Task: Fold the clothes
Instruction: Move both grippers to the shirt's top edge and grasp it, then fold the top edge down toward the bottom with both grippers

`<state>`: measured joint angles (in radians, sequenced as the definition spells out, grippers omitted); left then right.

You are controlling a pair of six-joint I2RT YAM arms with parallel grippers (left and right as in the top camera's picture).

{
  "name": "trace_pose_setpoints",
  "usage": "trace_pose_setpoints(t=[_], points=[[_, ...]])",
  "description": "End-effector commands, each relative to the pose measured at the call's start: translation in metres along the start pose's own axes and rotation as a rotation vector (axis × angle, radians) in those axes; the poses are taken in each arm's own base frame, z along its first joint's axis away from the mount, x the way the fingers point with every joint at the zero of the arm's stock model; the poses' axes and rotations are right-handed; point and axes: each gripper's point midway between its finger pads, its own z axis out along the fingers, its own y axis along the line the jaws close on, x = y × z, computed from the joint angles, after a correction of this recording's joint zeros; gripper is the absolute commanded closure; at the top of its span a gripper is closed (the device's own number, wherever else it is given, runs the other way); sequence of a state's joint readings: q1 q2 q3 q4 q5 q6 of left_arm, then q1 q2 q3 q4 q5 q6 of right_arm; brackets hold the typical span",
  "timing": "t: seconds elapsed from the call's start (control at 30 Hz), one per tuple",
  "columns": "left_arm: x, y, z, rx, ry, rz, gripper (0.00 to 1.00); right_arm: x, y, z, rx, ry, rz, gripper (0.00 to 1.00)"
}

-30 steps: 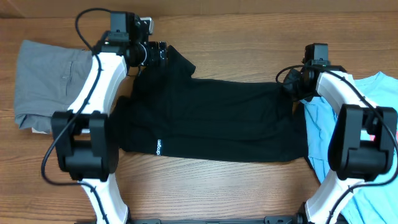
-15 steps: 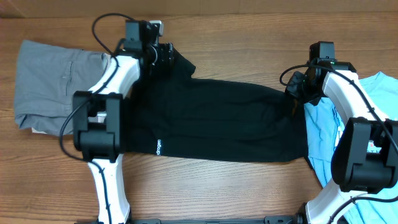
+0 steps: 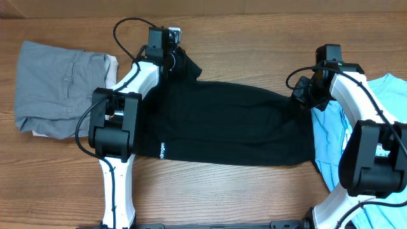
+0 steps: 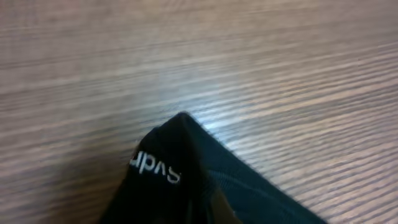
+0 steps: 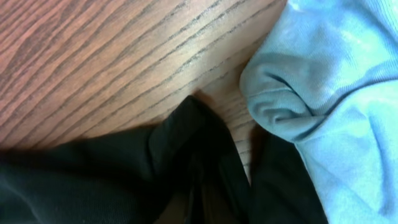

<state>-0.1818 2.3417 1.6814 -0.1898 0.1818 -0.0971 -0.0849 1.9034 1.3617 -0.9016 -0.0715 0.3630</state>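
The black T-shirt (image 3: 222,124) lies spread across the middle of the table, its small white logo (image 3: 163,151) near the front left. My left gripper (image 3: 179,62) is shut on its far left corner; the left wrist view shows that black corner (image 4: 180,162) with white lettering pinched between the jaws. My right gripper (image 3: 302,95) is shut on the shirt's far right edge; a black fold (image 5: 193,143) rises into the jaws. The light-blue T-shirt (image 3: 375,121) lies at the right and shows as pale blue cloth (image 5: 329,81) close beside that fold. The grey trousers (image 3: 54,86) lie at the far left.
Bare wooden tabletop (image 3: 254,51) runs behind the black shirt and along the front edge (image 3: 222,191). Both arm bases stand at the table's front, left and right.
The left arm has swung to the right along the shirt's far left corner and its gripper has closed on it. The right arm has hardly moved.
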Motion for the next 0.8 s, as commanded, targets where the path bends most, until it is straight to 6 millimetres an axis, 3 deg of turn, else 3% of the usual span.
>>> trace_pose_setpoints(t=[0.0,0.1,0.2,0.4,0.6,0.77], points=[[-0.013,0.006,-0.010,-0.022,-0.005,0.000,0.96,-0.009,0.004,-0.012,-0.013,-0.041,-0.027,0.96],[-0.020,0.010,-0.028,-0.030,0.017,-0.014,0.96,-0.011,0.002,-0.013,0.000,-0.050,-0.027,0.96],[-0.036,0.014,-0.058,-0.036,0.022,0.004,0.96,-0.018,0.003,-0.018,-0.005,-0.079,-0.026,0.96],[-0.058,0.019,-0.130,-0.057,0.013,0.024,0.96,-0.041,0.010,-0.057,-0.010,-0.187,-0.036,0.96],[-0.041,0.016,-0.168,-0.066,0.103,0.071,0.96,-0.032,0.006,-0.077,0.001,-0.178,-0.034,0.96],[-0.008,0.018,-0.176,-0.079,0.240,0.042,0.96,-0.016,-0.006,-0.079,0.056,-0.126,-0.028,0.96]])
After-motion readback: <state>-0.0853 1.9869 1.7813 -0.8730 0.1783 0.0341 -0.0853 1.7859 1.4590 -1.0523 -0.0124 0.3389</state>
